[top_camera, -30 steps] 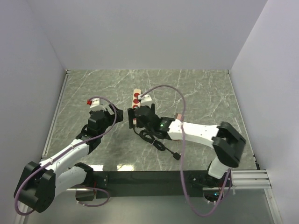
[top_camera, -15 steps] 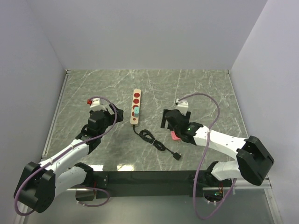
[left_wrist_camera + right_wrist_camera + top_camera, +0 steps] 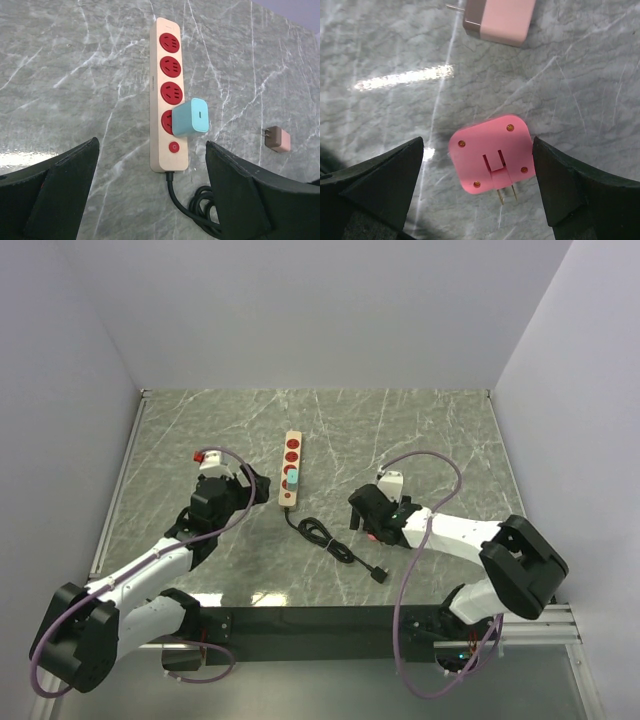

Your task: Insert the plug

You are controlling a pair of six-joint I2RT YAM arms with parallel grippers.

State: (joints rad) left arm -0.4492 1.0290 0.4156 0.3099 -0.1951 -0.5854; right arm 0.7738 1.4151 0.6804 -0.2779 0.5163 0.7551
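Note:
A beige power strip (image 3: 290,468) (image 3: 169,95) with red sockets lies mid-table, and a teal plug (image 3: 190,117) (image 3: 294,479) sits in the socket nearest its switch. My left gripper (image 3: 257,483) (image 3: 151,145) is open just left of the strip and holds nothing. A pink plug (image 3: 490,160) (image 3: 374,533) lies flat on the marble with its prongs out. My right gripper (image 3: 477,145) (image 3: 362,512) hovers open over it, a finger on each side. The plug's edge is close to the right finger (image 3: 570,185).
A pale pink-and-brown plug (image 3: 497,20) (image 3: 277,139) lies on the table beyond the pink one. The strip's black cable (image 3: 320,533) (image 3: 200,210) coils toward the near edge and ends in a black plug (image 3: 379,575). White walls enclose the table.
My right arm drew back from the strip to the right, leaving the teal plug in its socket, and now hovers over the pink plug. The left gripper edged toward the strip.

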